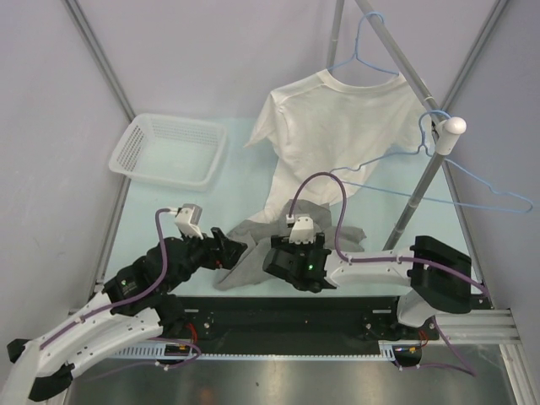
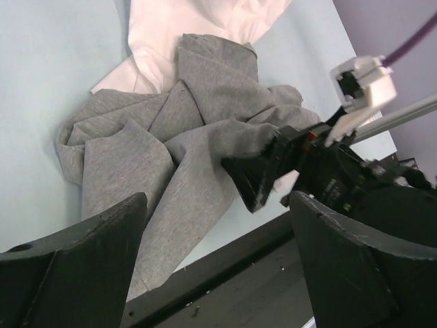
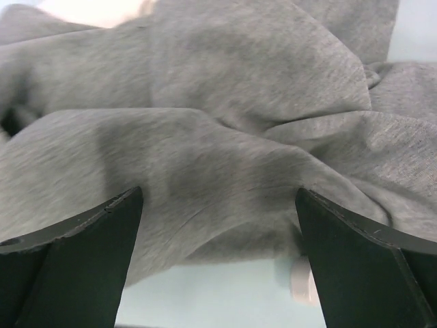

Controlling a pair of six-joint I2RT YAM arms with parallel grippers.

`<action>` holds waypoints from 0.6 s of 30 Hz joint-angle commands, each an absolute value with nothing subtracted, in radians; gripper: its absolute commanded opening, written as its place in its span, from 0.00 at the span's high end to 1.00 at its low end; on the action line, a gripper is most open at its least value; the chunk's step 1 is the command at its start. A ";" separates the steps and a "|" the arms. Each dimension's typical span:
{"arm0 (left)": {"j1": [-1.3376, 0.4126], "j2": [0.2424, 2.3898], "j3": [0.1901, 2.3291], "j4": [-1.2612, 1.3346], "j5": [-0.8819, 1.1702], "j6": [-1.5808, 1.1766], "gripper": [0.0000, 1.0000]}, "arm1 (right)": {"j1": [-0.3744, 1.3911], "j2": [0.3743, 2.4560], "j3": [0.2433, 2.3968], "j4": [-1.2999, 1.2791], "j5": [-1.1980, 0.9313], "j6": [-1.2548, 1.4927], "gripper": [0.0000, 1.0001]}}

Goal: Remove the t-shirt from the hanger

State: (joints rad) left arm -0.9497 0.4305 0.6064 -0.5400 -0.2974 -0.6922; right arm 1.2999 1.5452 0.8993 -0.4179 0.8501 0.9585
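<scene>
Grey t-shirt (image 2: 136, 164) crumpled on table (image 2: 41, 82), white t-shirt (image 1: 337, 135) on blue hanger (image 1: 359, 46)

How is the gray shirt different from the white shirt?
The gray shirt is dark and gray, and the white shirt is bright and white. The gray shirt lies crumpled in a heap on the table, while the white shirt is spread out with a blue hanger in its neck. The gray shirt sits close to the arms, and the white shirt is farther back. Both are soft cloth, and they touch.
</scene>
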 commanded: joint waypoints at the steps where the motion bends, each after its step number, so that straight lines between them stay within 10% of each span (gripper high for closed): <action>1: -0.950 0.452 0.630 -0.480 -0.279 -0.700 0.09 | 1.276 1.609 0.928 -0.414 0.907 0.997 0.01; 9: -0.950 0.477 0.657 -0.434 -0.249 -0.666 0.05 | 1.295 1.643 0.844 -0.116 0.890 0.848 0.30; 15: -0.950 0.497 0.666 -0.400 -0.186 -0.632 0.00 | 1.301 1.594 0.782 -0.043 0.876 0.813 0.95; 18: -0.950 0.524 0.684 -0.387 -0.160 -0.578 0.00 | 1.324 1.510 0.759 -0.045 0.913 0.798 1.00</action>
